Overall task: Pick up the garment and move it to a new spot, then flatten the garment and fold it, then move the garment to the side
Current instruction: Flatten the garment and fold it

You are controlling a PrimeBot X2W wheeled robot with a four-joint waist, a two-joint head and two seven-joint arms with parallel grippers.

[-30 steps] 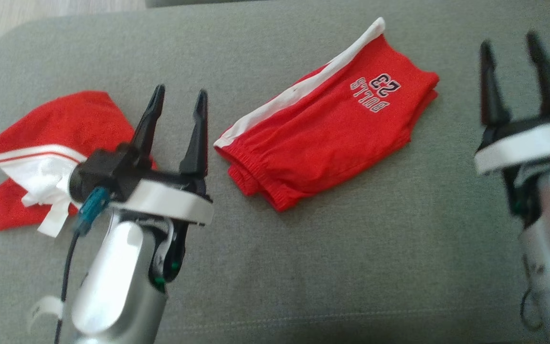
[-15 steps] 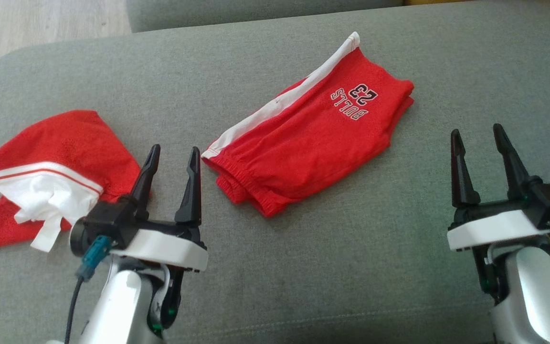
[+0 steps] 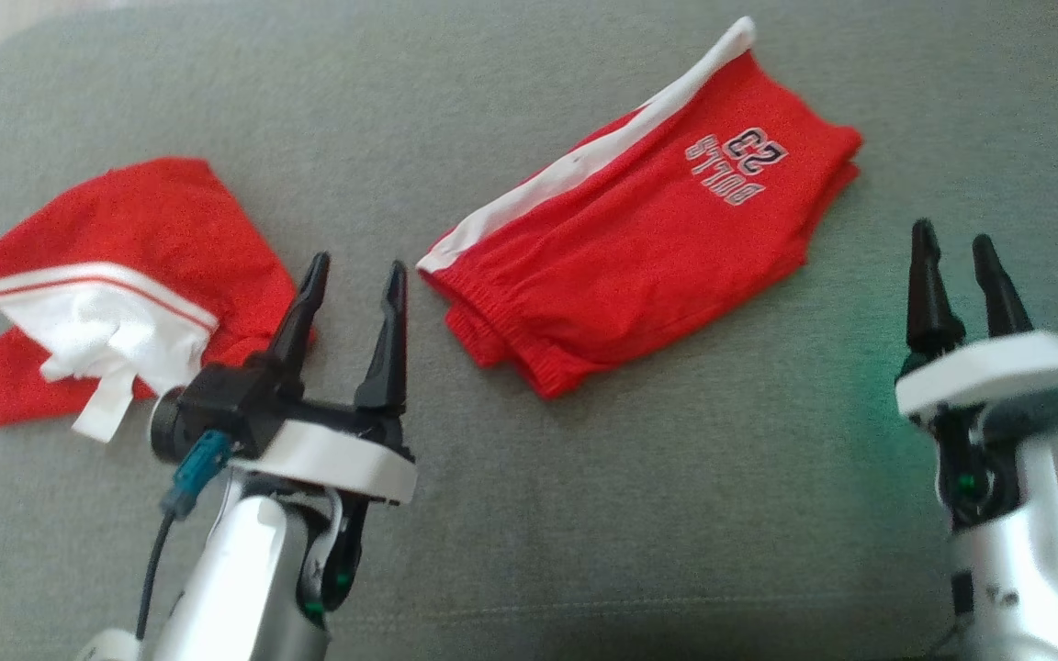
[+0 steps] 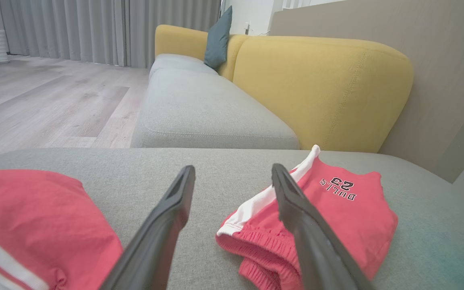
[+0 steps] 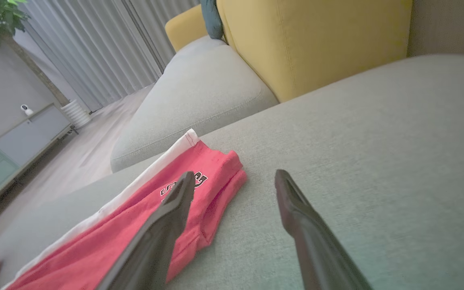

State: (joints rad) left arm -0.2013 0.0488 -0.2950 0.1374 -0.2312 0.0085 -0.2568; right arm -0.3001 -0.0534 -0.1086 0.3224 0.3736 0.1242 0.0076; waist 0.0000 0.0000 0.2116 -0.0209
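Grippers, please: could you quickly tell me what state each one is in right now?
Left gripper: open, holding nothing.
Right gripper: open, holding nothing.

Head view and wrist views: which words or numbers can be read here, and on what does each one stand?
"BULLS": printed on the red shorts, near the leg hem; it reads upside down in the head view.
"23": on the same shorts, right next to "BULLS", also upside down.
Other garment, red and white: no text shows on it.
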